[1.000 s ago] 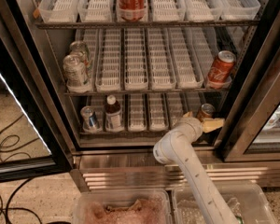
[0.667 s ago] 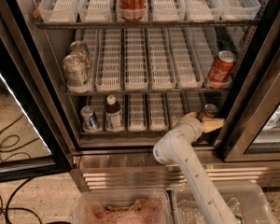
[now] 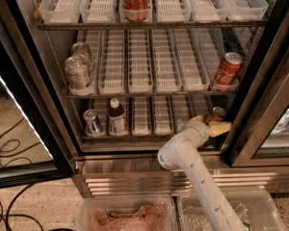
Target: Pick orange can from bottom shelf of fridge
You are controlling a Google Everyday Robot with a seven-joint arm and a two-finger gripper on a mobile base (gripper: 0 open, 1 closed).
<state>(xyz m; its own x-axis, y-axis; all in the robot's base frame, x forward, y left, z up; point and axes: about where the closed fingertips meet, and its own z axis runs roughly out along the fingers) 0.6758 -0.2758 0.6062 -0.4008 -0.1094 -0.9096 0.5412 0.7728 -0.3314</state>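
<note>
The fridge (image 3: 130, 166) stands open in front of me. On its bottom shelf (image 3: 141, 116), at the far right, the orange can (image 3: 217, 113) stands upright; only its silver top and a strip of copper side show. My gripper (image 3: 213, 125), on the white arm (image 3: 183, 153), reaches into the bottom shelf and sits right against the front of the can, covering its lower part.
A blue-and-silver can (image 3: 92, 122) and a brown bottle (image 3: 116, 117) stand at the bottom shelf's left. The middle shelf holds a red cola can (image 3: 227, 71) and silver cans (image 3: 77, 74). Black door frames (image 3: 260, 105) flank the opening. Plastic bins (image 3: 125, 214) sit below.
</note>
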